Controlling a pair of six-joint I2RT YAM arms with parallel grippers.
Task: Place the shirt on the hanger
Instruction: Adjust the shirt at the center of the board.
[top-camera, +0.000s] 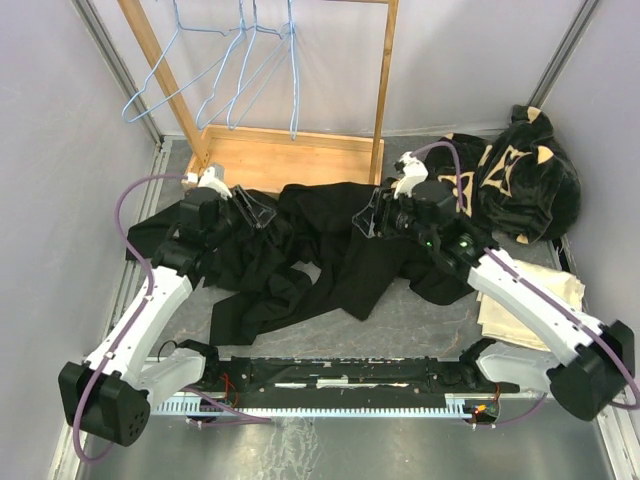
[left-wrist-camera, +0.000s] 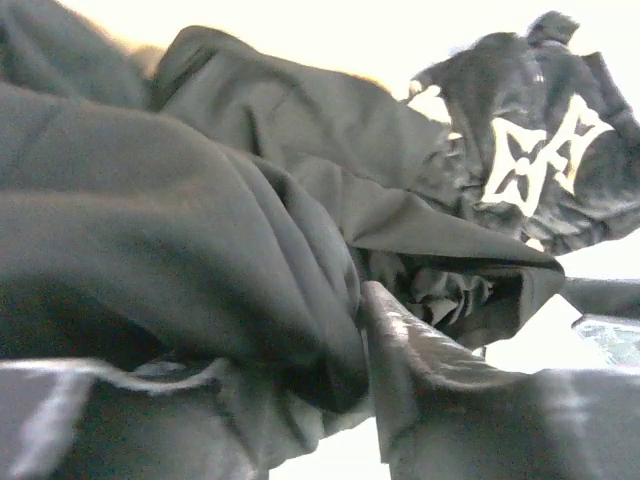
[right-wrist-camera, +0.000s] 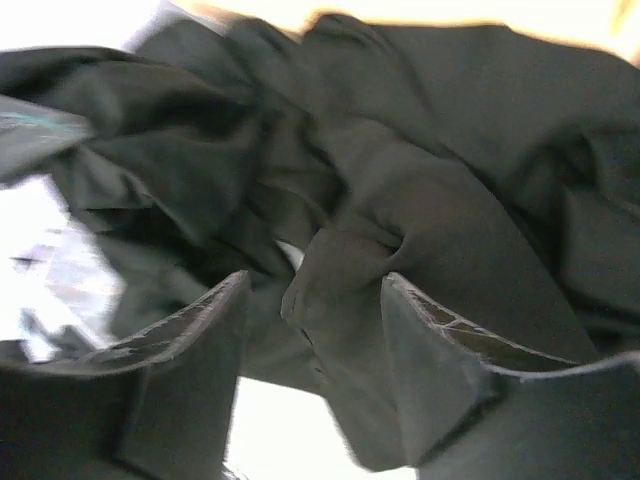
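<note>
Early stage, we judge. Shirt (top-camera: 330, 250) crumpled mid-table (top-camera: 400, 320) between arms, not on hanger. Hanger (top-camera: 150, 75) on rack (top-camera: 385, 90) at back, untouched. Left gripper (top-camera: 252, 212): fingers apart, cloth bunched between, not clamped. Right gripper (top-camera: 368, 218): fingers part-open, fold between, not pinched. Left to do: grip shirt, spread, fetch hanger, thread.
</note>
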